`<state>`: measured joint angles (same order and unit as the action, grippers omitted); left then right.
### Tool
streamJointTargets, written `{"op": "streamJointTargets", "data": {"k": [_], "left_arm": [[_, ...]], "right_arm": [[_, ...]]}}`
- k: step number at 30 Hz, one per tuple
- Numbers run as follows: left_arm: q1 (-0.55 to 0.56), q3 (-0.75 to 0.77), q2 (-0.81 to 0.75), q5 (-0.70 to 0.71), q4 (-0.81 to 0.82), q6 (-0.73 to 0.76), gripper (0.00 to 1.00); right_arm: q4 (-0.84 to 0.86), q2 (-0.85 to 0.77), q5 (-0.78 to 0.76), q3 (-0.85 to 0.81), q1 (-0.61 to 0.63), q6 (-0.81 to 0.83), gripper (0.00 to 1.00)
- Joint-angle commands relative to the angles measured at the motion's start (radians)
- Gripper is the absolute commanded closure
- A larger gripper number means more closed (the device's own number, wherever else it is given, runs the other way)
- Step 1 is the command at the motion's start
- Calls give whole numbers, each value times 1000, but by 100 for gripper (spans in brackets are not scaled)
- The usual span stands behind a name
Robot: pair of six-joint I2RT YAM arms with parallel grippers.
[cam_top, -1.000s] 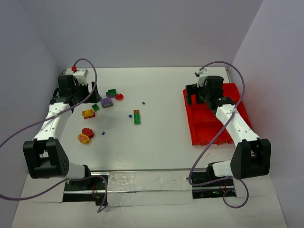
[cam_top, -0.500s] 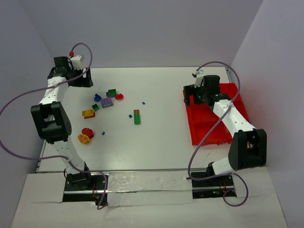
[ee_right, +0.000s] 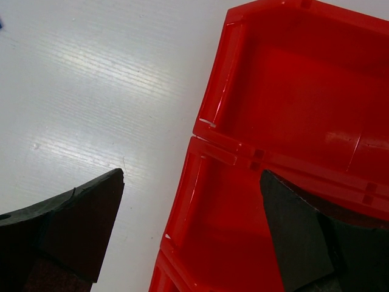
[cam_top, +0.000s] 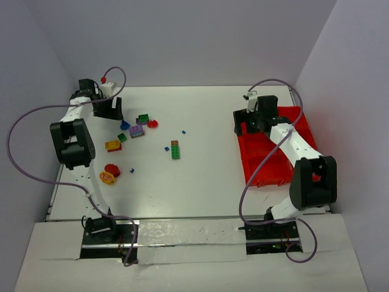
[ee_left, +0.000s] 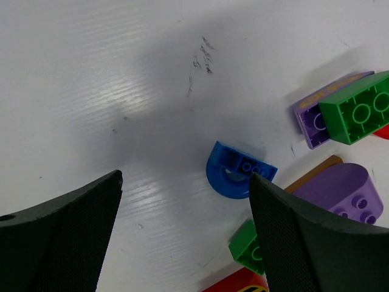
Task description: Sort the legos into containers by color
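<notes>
Hovering over a blue arched brick, the left hand gapes wide, holding nothing; the right hand, equally spread and empty, hangs above the red tray.

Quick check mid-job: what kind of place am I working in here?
Probably a robot test booth: a white table boxed in by plain walls, toy bricks scattered left, a red tray right.

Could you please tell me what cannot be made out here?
Top view: the right arm covers much of the red tray, hiding some compartments' contents.
Top view: the blue bits are too small to tell their shape.
Left wrist view: the red-and-yellow piece is cut off by the bottom edge; the left end effector hides part of the rounded purple brick.
</notes>
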<state>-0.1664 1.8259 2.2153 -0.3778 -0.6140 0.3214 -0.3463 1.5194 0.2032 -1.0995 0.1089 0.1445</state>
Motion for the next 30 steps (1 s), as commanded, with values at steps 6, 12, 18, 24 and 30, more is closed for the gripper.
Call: {"op": "streamJointTargets", "data": {"k": [6, 12, 18, 24, 30], "left_arm": [[23, -25, 17, -96, -20, 50, 10], [40, -35, 28, -108, -33, 60, 10], [64, -76, 18, -68, -1, 67, 10], [92, -141, -9, -2, 51, 91, 14], [94, -139, -6, 19, 64, 109, 21]], "right_arm": [[-8, 33, -7, -58, 5, 6, 0], [-10, 39, -11, -62, 5, 7, 0], [-6, 41, -21, -60, 5, 4, 0], [-7, 45, -22, -61, 5, 3, 0], [-13, 53, -21, -70, 4, 1, 0]]}}
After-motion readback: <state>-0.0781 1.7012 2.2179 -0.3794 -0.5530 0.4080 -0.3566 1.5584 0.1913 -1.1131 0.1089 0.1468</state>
